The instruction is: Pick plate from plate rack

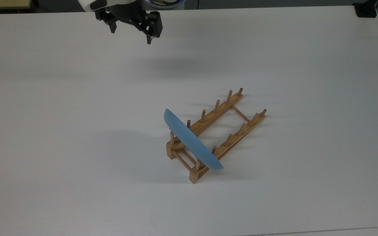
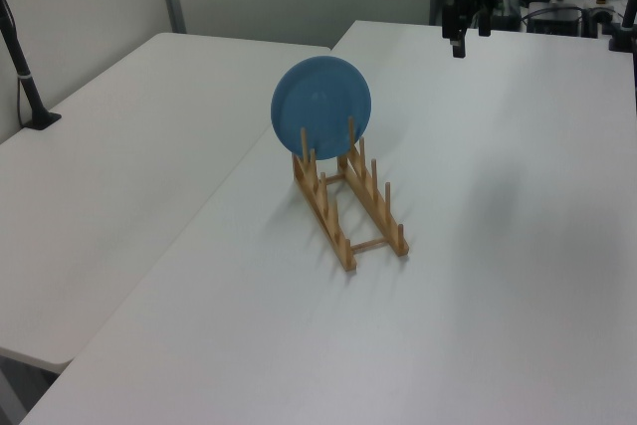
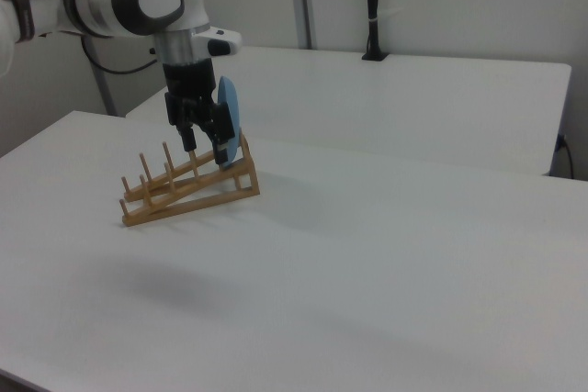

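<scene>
Just one plate [image 1: 191, 141] stands upright in one plate rack [image 1: 231, 123]; the gripper [image 1: 131, 31] hovers apart (jaws parted, empty).

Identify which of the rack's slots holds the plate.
The end slot at the top view's lower left of the plate rack: the plate stands upright there; the others are bare.

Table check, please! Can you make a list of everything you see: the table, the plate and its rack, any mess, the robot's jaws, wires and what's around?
Surface: white table, bare apart from the rack.
Job's things: blue plate stands on edge between the pegs at one end of the wooden plate rack; other slots empty.
Clutter: nothing seen.
Grippers: gripper hangs above the table, away from the plate, jaws open, holding nothing.
Cables: a cable on a black pole at the left view's left.
Surroundings: a second white table alongside.
</scene>
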